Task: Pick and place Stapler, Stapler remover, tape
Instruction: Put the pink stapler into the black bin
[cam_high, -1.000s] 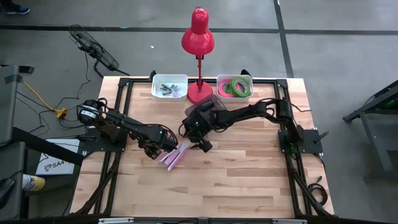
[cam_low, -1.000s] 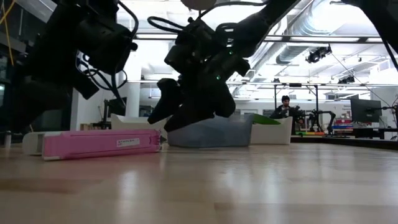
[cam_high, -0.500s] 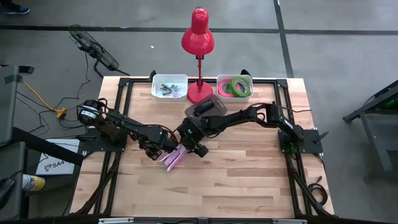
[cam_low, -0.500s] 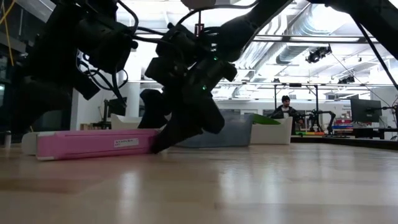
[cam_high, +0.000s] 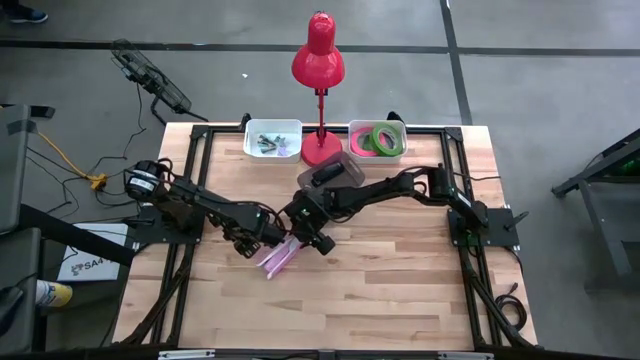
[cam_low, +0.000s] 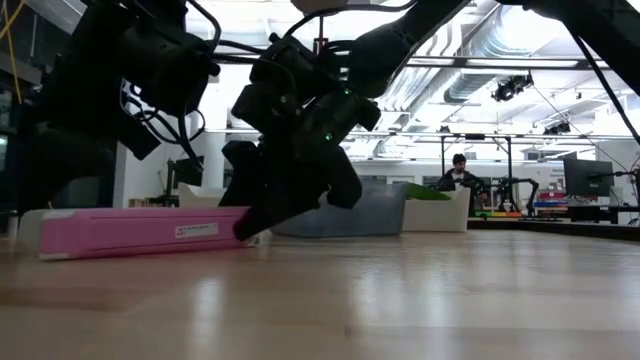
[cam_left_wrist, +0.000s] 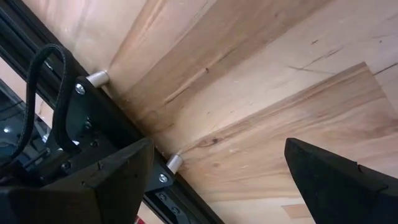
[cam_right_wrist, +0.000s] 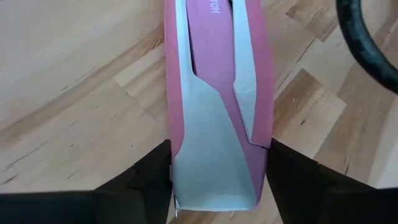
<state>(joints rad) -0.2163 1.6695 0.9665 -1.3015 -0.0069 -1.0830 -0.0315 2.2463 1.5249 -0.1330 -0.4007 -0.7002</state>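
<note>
Pink stapler (cam_high: 279, 255): laid flat on the wooden table (cam_high: 400, 280), left of centre in the high view, its long axis running diagonally. In the low view it is seen as a long pink bar (cam_low: 140, 231) at the left of the frame, resting on the table surface.

Right gripper (cam_high: 305, 243): positioned at the upper right end of the stapler in the high view. In the right wrist view the two dark fingers (cam_right_wrist: 146, 180) are seen on either side of the stapler's pink and white end (cam_right_wrist: 217, 143), touching or nearly touching its sides. Whether a firm grasp has been made cannot be told.

Left gripper (cam_high: 262, 238): placed just left of the stapler in the high view. In the left wrist view its fingers (cam_left_wrist: 336, 183) are spread wide with only bare wood between them; nothing is held.

Tape (cam_high: 379, 140): green and pink rings are seen in the white bin (cam_high: 354, 128) at the upper centre-right of the high view, well apart from both grippers.

Second white bin (cam_high: 273, 139): at the upper centre of the high view, holding small items too small to identify.

Red desk lamp (cam_high: 318, 62): stood between the two bins.

A person (cam_low: 458, 172) is seen far off in the room, right of centre in the low view.
</note>
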